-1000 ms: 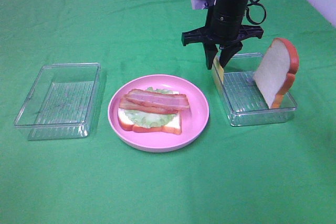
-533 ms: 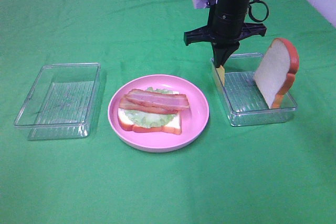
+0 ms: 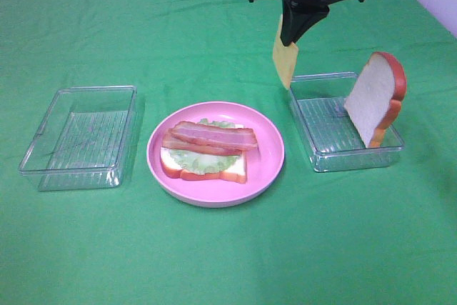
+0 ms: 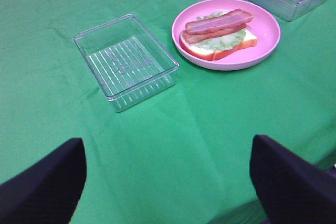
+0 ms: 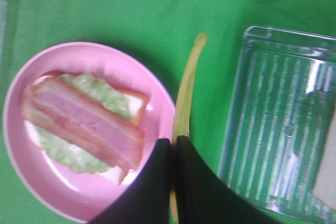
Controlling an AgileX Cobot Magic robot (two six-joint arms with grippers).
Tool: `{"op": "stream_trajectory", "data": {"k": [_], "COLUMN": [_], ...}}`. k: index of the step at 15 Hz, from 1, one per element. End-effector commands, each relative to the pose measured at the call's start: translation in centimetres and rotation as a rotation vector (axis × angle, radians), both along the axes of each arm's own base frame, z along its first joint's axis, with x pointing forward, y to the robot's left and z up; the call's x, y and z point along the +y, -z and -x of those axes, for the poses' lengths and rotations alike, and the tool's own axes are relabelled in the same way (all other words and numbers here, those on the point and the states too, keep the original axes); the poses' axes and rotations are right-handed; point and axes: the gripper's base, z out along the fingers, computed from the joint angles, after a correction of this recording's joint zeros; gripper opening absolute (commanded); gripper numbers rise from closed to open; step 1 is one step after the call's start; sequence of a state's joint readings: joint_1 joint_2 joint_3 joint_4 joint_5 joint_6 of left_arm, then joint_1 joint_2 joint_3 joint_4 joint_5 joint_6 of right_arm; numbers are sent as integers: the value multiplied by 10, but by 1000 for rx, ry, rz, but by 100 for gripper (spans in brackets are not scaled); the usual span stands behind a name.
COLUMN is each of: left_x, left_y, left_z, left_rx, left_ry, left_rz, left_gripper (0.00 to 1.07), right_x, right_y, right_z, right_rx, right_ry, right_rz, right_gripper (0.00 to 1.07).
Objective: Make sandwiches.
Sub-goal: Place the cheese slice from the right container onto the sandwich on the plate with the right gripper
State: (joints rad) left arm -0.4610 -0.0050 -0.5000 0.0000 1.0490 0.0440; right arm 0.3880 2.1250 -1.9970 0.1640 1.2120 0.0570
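Observation:
On the pink plate [image 3: 270, 149] lies a bread slice [image 3: 203, 168] topped with green lettuce [image 3: 207, 161] and bacon strips [image 3: 211, 137]. My right gripper [image 3: 294, 33] is shut on a yellow cheese slice [image 3: 284, 58], which hangs edge-down above the left end of the right clear tray [image 3: 314, 155]. In the right wrist view the cheese [image 5: 186, 95] hangs between the plate [image 5: 157, 90] and the tray [image 5: 278, 129]. A second bread slice [image 3: 376, 98] leans upright in that tray. My left gripper [image 4: 168, 174] stands open over bare cloth, nothing between its fingers.
An empty clear tray [image 3: 82, 137] sits left of the plate, also in the left wrist view as the tray [image 4: 126, 61]. Green cloth covers the whole table. A white wall edge shows at the far right corner.
My right gripper shut on the cheese slice in the right tray and lifted it up out of the tray. The left arm has not moved.

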Motion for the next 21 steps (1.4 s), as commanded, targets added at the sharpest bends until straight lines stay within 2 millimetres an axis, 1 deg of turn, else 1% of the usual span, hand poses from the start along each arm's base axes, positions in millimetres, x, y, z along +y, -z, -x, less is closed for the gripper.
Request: {"op": "stream_trajectory", "data": {"k": [1,2,3,4,5,6,7,8,10,11,12,13,15,16,17,20,21], "left_x": [1,1,1,1,1,1,1,1,1,1,1,1,1,1,1,1,1], "left_y": [0,0,0,0,0,0,0,0,0,0,0,0,0,0,0,0,0], "left_z": [3,3,3,3,3,3,3,3,3,3,3,3,3,3,3,3,3], "left_rx": [-16,-16,-16,-16,-16,-16,-16,-16,-16,-16,-16,-16,-16,-16,-16,-16,-16], "left_ry": [6,6,6,6,6,6,6,6,6,6,6,6,6,6,6,5,5], "left_rz": [19,19,19,19,19,19,19,19,19,19,19,19,19,19,19,19,19], "left_gripper": [81,81,81,81,81,81,81,81,81,81,81,81,81,81,81,81,81], "right_x": [9,9,21,24,31,31,35,36,46,48,49,49,47,47,43,36,35], "right_y": [-6,-6,6,9,26,26,37,41,68,77,90,99,111,111,115,122,123], "right_z": [12,12,21,24,31,31,34,35,34,32,29,29,25,25,21,17,16], "right_rx": [77,77,156,174,225,225,238,247,321,338,362,376,359,359,327,297,294], "right_ry": [-95,-95,-186,-198,-226,-226,-223,-218,-199,-184,-167,-165,-133,-133,-94,-49,-33], "right_rz": [-113,-113,-259,-297,-413,-413,-477,-500,-619,-639,-636,-619,-570,-570,-507,-398,-380], "right_gripper": [0,0,0,0,0,0,0,0,0,0,0,0,0,0,0,1,11]}}
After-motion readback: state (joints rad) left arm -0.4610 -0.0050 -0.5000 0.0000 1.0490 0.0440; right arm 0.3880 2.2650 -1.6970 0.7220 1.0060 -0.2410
